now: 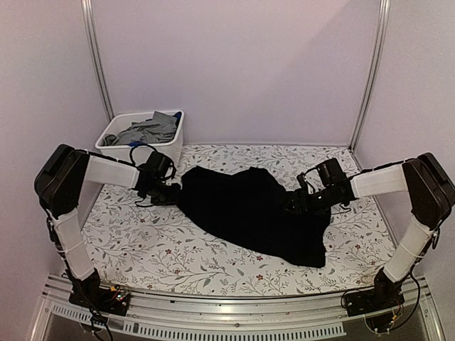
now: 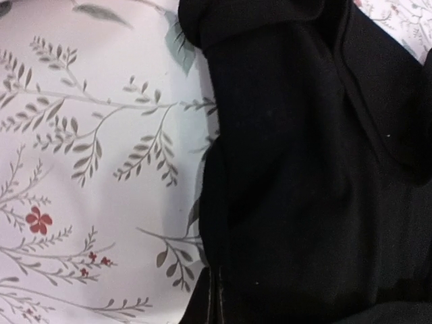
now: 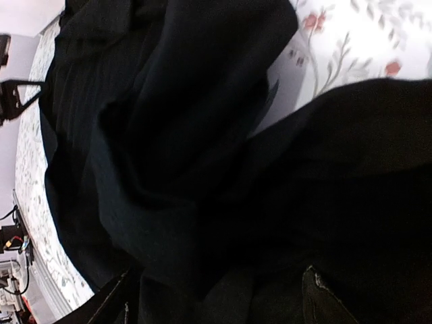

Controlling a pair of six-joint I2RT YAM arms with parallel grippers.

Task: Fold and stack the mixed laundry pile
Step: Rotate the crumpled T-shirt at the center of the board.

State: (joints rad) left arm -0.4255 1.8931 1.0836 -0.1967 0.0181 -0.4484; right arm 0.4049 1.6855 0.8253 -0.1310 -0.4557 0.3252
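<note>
Left jaws: shut, sitting right at the left edge of the black T-shirt (image 1: 249,213); can't tell if any cloth is pinched. Right jaws: wide open, both fingertips (image 3: 317,293) down in the shirt's right side, cloth bunched between them, nothing clamped. Shirt lies crumpled and spread across the middle of the floral counter (image 1: 142,245), between the 2 arms. Grey garment (image 1: 151,130) is heaped in the white bin (image 1: 179,142) at the far left corner, beyond the left arm.
</note>
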